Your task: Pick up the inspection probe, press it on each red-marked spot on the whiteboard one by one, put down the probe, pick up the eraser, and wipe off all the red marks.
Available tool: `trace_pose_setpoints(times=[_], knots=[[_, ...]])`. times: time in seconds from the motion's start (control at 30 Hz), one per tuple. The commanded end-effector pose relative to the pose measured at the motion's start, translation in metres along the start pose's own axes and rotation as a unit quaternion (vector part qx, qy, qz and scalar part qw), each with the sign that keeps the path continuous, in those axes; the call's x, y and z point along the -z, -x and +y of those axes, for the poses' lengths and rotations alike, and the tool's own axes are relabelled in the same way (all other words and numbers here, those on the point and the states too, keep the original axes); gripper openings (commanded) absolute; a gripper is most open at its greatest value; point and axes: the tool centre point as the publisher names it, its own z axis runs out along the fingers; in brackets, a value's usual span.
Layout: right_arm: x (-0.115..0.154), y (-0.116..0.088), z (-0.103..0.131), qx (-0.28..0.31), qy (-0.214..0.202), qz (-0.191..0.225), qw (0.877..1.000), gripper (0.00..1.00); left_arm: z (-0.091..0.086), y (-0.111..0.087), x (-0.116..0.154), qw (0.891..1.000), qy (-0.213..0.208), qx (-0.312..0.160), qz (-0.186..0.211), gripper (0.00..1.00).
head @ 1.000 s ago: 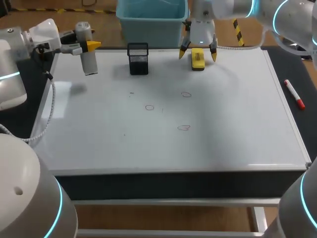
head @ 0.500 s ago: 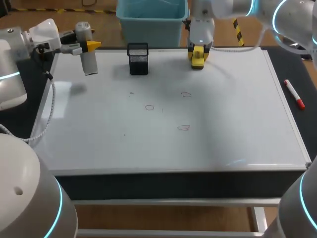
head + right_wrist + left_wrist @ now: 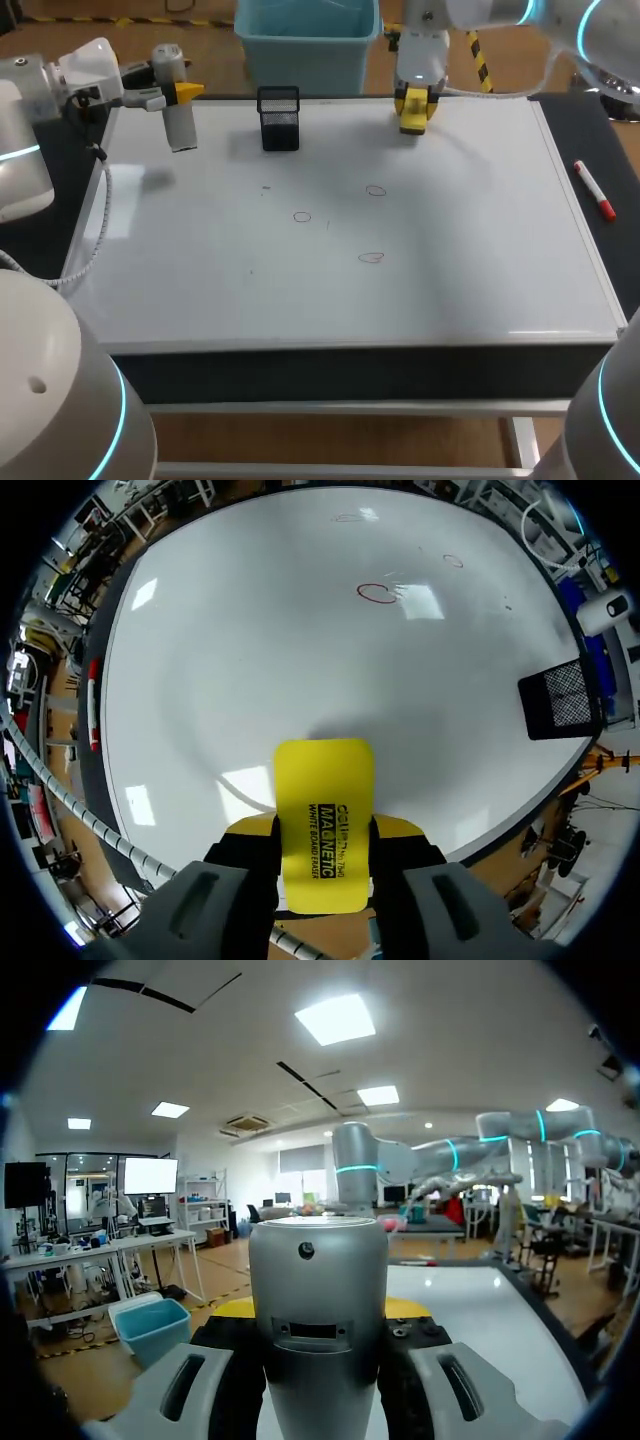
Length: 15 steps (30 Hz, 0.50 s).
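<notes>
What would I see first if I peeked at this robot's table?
The bright yellow eraser pops out first, pinched in the right gripper at the far edge of the whiteboard. Next comes the silver probe, held by the left gripper over the board's far left corner. Three small red rings sit near the board's middle.

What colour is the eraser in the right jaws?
Yellow, with a black printed band across it; the eraser shows best in the right wrist view.

R tool point(image 3: 413, 110) | clamped eraser point(image 3: 322, 810) | raised, shifted rt
</notes>
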Motion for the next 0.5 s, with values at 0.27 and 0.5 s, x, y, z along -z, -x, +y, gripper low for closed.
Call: trace_pose_setpoints(times=[0.27,0.5], knots=[[0.017,-0.053,0.052,-0.023,-0.057,-0.006,0.998,0.00,0.000,0.000,0.000,1.000,0.000,-0.001,-0.001,0.00],[0.018,-0.078,0.074,-0.044,-0.070,-0.003,0.997,0.00,0.000,0.000,0.000,1.000,0.000,-0.001,-0.001,0.00]])
